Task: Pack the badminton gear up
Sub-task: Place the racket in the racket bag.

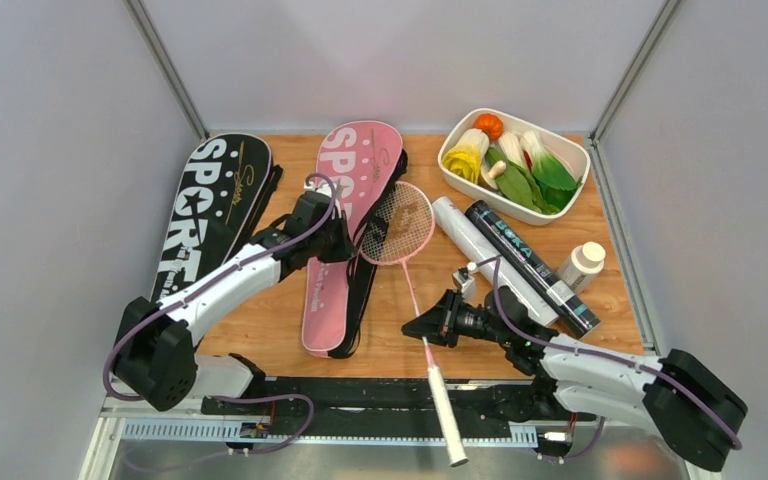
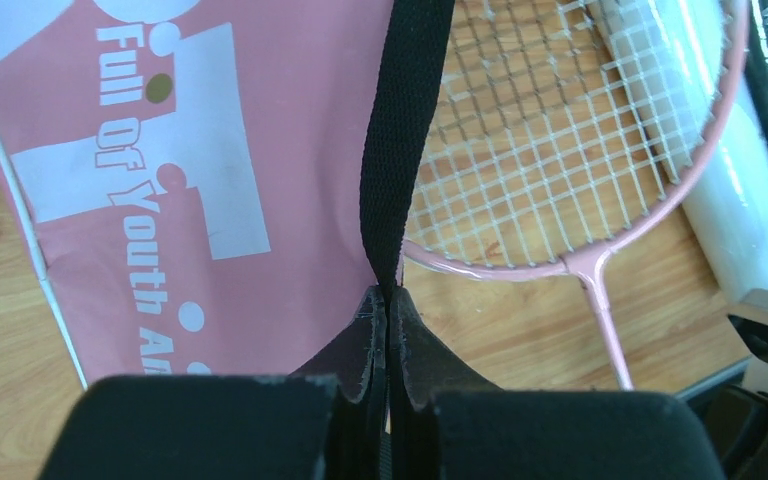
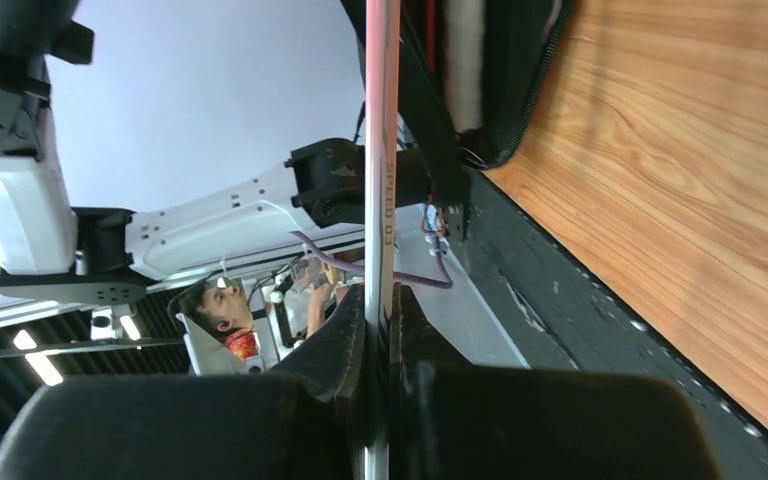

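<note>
A pink racket (image 1: 398,222) lies mid-table, its head partly over the open edge of the pink "SPORT" cover (image 1: 345,200), its white handle (image 1: 445,410) past the near edge. My left gripper (image 1: 345,243) is shut on the cover's black edge strap (image 2: 396,150); the pink cover (image 2: 160,180) and the racket head (image 2: 550,130) show beside it. My right gripper (image 1: 422,327) is shut on the racket shaft (image 3: 380,150). A black "SPORT" cover (image 1: 205,205) lies at left. A white tube (image 1: 480,250) and a black tube (image 1: 530,262) lie at right. No shuttlecocks show.
A white bowl (image 1: 450,170) of toy vegetables stands at the back right. A small white bottle (image 1: 582,265) stands by the right wall, next to the tubes. Grey walls close in the table on three sides.
</note>
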`<state>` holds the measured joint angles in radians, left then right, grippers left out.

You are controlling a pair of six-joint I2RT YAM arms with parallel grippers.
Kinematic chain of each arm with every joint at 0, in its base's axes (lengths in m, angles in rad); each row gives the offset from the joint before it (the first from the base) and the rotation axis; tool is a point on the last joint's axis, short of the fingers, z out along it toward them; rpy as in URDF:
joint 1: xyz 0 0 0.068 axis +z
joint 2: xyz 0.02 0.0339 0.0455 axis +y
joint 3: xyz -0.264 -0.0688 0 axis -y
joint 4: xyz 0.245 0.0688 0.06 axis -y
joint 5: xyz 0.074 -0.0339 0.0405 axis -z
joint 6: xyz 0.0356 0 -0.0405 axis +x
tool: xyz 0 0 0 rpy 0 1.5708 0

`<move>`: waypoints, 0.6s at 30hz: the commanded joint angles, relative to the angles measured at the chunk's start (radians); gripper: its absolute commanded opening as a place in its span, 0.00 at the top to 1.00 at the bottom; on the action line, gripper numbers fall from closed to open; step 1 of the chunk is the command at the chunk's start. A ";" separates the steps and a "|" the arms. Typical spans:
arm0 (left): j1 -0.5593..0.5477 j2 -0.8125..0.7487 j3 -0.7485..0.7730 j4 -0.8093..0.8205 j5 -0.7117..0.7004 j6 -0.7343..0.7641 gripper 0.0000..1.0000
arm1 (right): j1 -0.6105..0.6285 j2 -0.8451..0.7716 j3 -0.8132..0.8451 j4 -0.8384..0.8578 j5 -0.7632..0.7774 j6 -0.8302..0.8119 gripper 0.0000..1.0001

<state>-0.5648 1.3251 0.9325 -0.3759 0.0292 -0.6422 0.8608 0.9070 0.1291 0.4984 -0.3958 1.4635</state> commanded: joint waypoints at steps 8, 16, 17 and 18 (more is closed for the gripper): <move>0.003 -0.104 -0.054 0.131 0.150 -0.042 1.00 | 0.001 0.354 0.190 0.464 -0.025 0.030 1.00; 0.013 -0.123 -0.077 0.118 0.196 -0.016 1.00 | -0.045 0.702 0.299 0.708 -0.083 -0.015 1.00; 0.015 -0.130 -0.083 0.114 0.200 -0.008 1.00 | -0.057 0.737 0.311 0.738 -0.098 -0.036 1.00; 0.016 -0.133 -0.087 0.112 0.207 -0.003 1.00 | -0.068 0.763 0.327 0.738 -0.113 -0.055 1.00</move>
<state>-0.5571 1.2404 0.8589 -0.3019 0.1730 -0.6647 0.8272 1.5867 0.3885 0.9806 -0.4511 1.4864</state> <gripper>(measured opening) 0.007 0.059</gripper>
